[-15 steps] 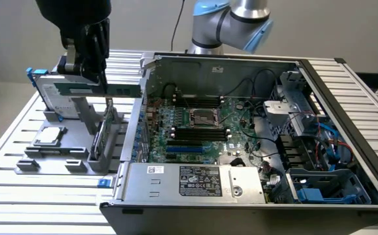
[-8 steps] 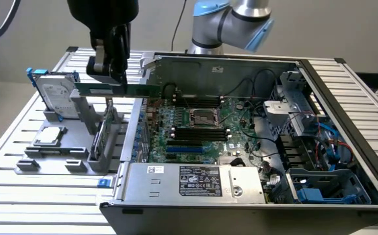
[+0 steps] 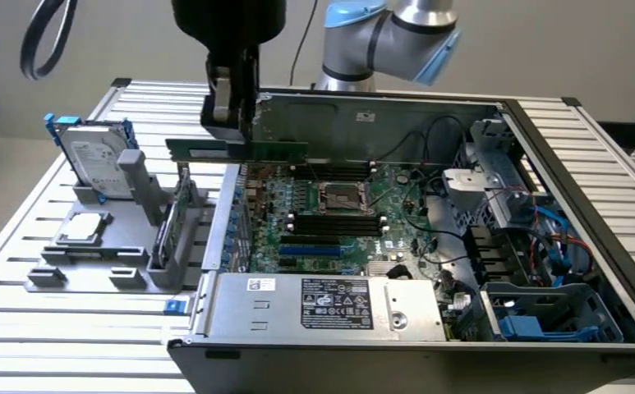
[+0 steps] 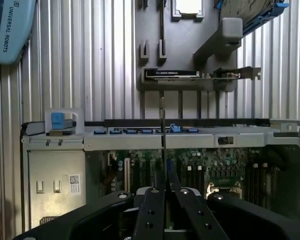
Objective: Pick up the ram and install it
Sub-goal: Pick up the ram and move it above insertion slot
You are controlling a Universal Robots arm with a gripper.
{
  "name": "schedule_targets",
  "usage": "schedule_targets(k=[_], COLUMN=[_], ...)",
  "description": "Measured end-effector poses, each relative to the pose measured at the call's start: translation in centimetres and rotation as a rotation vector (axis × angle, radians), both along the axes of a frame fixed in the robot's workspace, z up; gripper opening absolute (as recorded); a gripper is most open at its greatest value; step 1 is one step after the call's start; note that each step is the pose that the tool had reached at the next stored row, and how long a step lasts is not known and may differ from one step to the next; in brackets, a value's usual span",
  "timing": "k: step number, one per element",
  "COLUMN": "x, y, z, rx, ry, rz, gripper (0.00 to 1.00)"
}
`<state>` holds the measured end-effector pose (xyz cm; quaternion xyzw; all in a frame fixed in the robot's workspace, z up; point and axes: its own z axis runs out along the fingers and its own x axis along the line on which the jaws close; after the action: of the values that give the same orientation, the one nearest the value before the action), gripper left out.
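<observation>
The ram (image 3: 268,150) is a thin green stick held level in the air, with my gripper (image 3: 229,123) shut on it near its middle. It hangs over the side wall of the open computer case (image 3: 329,103), just above the motherboard (image 3: 339,205) and its black slots (image 3: 339,223). In the wrist view the ram (image 4: 162,125) appears edge-on as a thin line between my fingers (image 4: 151,212), over the case edge (image 4: 140,137).
A grey holder (image 3: 109,246) at the exterior view's left carries a silver hard drive (image 3: 93,160), a processor chip (image 3: 84,228) and an upright card (image 3: 169,230). A power supply box (image 3: 329,308) sits at the case front; cables and blue drive bays (image 3: 536,316) crowd its right.
</observation>
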<state>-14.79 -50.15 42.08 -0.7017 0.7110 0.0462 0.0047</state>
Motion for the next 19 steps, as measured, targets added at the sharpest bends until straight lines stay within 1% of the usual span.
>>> schedule_targets(k=[4, 6, 9, 12, 15, 19], x=[1.8, 2.7, 4.1, 5.5, 6.6, 7.7], y=[0.17, 0.35, 0.77, 1.26, 1.62, 2.2], z=[-0.03, -0.1, -0.4, -0.94, -1.49, -2.21], rx=[-0.0001, 0.0, 0.0, 0.0, 0.0, 0.0], ry=[0.0001, 0.0, 0.0001, 0.0, 0.0001, 0.0001], rz=[0.0, 0.0, 0.0, 0.0, 0.0, 0.0], gripper=[0.14, 0.14, 0.14, 0.14, 0.14, 0.14])
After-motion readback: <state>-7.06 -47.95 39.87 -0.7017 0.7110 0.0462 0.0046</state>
